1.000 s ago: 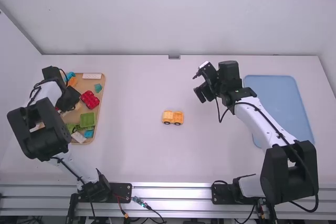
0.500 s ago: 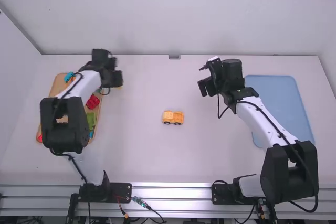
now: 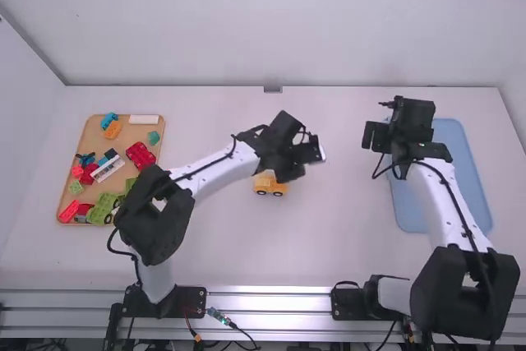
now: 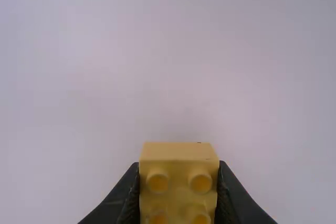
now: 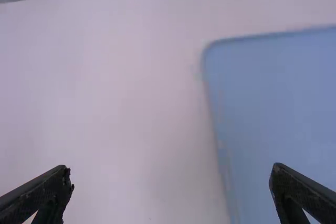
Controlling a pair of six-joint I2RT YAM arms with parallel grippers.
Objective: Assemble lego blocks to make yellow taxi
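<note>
My left gripper (image 3: 292,172) is over the middle of the table, beside and partly over the small yellow-orange wheeled vehicle (image 3: 269,187), whose top is partly hidden. In the left wrist view my left gripper (image 4: 179,174) is shut on a yellow block (image 4: 178,152) with round studs facing the camera. The right gripper (image 3: 376,136) hangs near the blue tray's left edge; seen from its wrist, the right gripper (image 5: 171,182) stands wide open with nothing between its fingers.
At the far left, a wooden tray (image 3: 123,131) holds several loose pieces, among them a red one (image 3: 140,154), green ones (image 3: 104,209) and an orange one (image 3: 113,130). A flat blue tray (image 3: 460,170) lies at the right, partly beneath the right arm.
The left arm has swung right from the wooden tray to the vehicle, carrying the yellow block. My right gripper has moved right, away from the middle, toward the blue tray.
</note>
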